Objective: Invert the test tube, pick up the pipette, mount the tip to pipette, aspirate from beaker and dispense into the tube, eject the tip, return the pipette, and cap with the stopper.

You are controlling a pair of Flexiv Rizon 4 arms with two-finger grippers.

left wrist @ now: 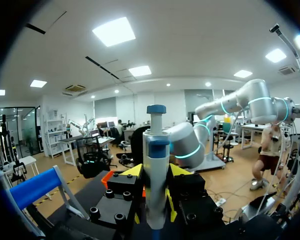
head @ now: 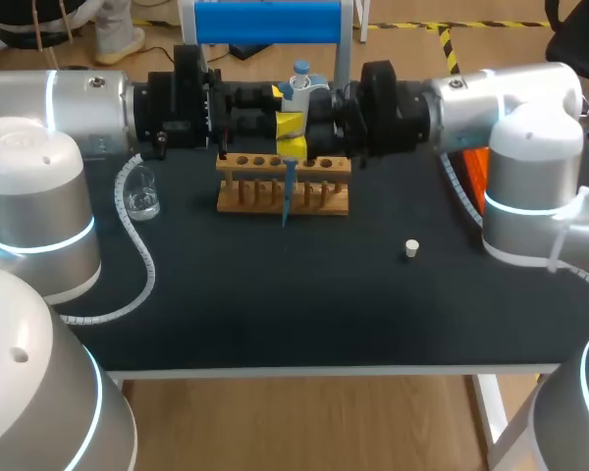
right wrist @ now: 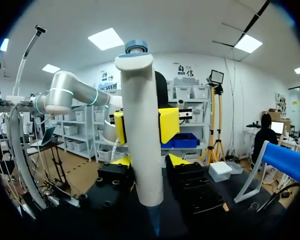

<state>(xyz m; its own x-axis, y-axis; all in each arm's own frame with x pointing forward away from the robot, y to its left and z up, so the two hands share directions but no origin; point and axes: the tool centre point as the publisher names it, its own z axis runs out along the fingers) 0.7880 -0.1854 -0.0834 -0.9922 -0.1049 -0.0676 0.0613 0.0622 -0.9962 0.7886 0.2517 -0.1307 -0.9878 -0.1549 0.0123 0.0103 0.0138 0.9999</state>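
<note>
Collision is threatening most: the left hand [left wrist: 155, 171] and right hand [right wrist: 150, 161] are crowding one white pipette with a blue plunger [right wrist: 140, 125] above the wooden tube rack [head: 324, 196] near the black worktop's [head: 275, 304] far edge. Any sideways tug could be steering its blue tip [head: 287, 196] astray. The left hand is pinching the barrel; the right's grip is still closing.

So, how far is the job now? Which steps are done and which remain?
Done: the pipette is picked up and a blue tip is mounted. In hand: only the left jaws appear shut on the pipette, upright over the rack. Whether liquid from the beaker was drawn yet, I cannot tell. Left: eject the tip, return the pipette and cap; the stopper lies loose on the table.
</note>
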